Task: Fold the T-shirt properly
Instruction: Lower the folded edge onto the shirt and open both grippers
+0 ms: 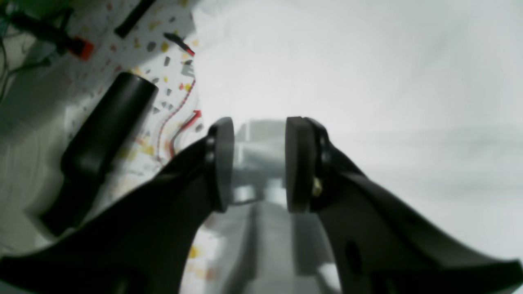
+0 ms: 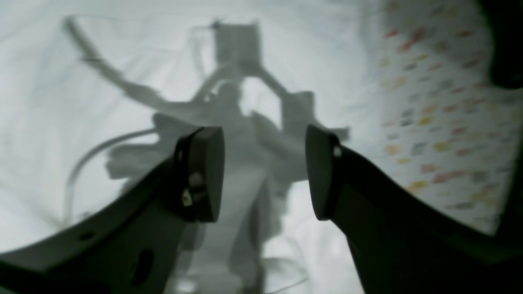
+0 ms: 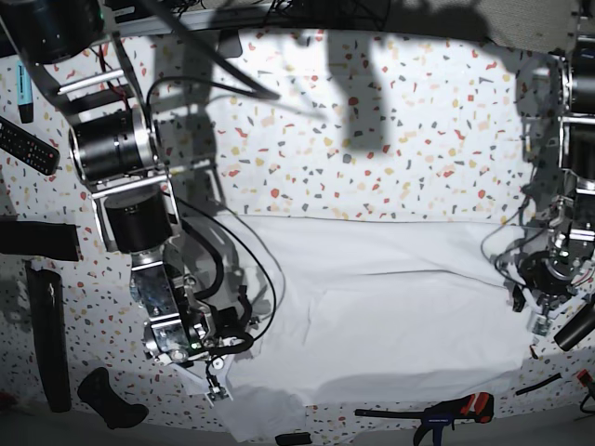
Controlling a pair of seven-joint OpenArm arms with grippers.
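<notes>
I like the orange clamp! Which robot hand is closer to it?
Left. The left gripper hangs just above and right of the clamp; the right gripper is across the T-shirt.

**White T-shirt spread flat on the speckled table**

From my base camera I see the T-shirt (image 3: 390, 307) lying flat as a broad, roughly rectangular plain white sheet across the lower middle of the table. Its far edge runs fairly straight; its near edge is uneven, with a flap of cloth jutting out at the near corner on that view's left. Soft creases cross the fabric. In both wrist views the white cloth (image 1: 367, 81) (image 2: 61, 102) fills most of the picture, wrinkled and unprinted.
</notes>
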